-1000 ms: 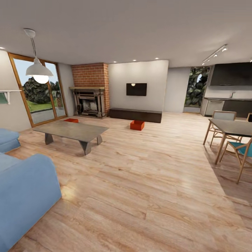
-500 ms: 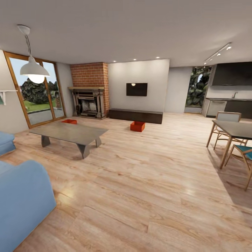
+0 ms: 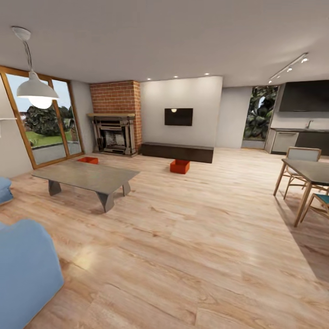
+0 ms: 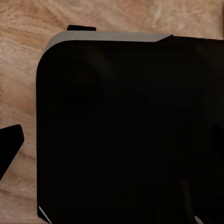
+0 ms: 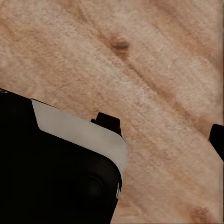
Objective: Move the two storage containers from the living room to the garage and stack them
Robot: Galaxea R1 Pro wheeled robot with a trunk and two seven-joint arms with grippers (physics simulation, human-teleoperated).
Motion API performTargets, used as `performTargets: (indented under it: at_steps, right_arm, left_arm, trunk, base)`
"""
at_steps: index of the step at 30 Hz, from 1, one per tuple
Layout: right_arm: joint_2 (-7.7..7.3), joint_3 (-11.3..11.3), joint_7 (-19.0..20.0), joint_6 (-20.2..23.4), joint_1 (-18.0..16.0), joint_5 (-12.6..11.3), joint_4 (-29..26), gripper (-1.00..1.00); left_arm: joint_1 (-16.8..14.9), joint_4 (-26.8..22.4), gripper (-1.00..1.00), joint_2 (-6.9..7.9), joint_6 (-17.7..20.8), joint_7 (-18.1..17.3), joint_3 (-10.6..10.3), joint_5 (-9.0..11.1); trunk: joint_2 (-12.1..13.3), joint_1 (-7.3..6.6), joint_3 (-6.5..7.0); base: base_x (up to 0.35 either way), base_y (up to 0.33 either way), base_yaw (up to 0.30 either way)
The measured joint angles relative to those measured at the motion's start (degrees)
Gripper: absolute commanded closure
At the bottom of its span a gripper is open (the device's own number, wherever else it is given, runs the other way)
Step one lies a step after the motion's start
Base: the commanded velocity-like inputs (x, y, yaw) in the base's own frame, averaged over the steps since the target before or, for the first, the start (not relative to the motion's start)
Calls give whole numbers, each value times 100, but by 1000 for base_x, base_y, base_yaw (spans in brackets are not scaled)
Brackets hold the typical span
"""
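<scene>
Head view, living room: two storage containers, orange-red, both on the light wood-plank floor (image 3: 192,237). First container (image 3: 179,166) stands in open floor just in front of the low dark console (image 3: 177,152), below the wall-mounted black TV (image 3: 178,117). Second container (image 3: 87,160) lies beyond the far edge of the grey coffee table (image 3: 87,176), near the brick fireplace (image 3: 115,118) and the glass doors (image 3: 43,119); partly hidden by the table top. The two are well apart. Blue sofa (image 3: 23,269) at near left, white pendant lamp (image 3: 37,90) above it, dining table (image 3: 310,171) with wooden chairs at right, dark kitchen units at far right. Left wrist view: a black rounded robot body (image 4: 126,130) over the plank floor, with one dark fingertip (image 4: 9,147) at the edge; whether the fingers are spread or closed cannot be told; nothing seen held. Right wrist view: black body (image 5: 51,172) with pale rim above the plank floor, a dark fingertip (image 5: 217,139) at the edge; finger spread cannot be told.
</scene>
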Motion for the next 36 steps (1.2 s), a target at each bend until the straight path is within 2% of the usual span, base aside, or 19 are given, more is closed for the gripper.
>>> performTargets:
  at_steps: [13, 36]
  right_arm:
    - [0, 0, -4, 6, 0, -2, 0, -100]
    - [0, 0, 1, 9, 0, 35, 0, -100]
  left_arm:
    - [0, 0, -100, 0, -8, 0, 0, -2]
    - [0, 1, -100, 0, 18, 0, -6, 1]
  trunk:
    - [0, 0, 0]
    - [0, 0, 0]
  base:
    - [323, 0, -192]
    - [323, 0, -3]
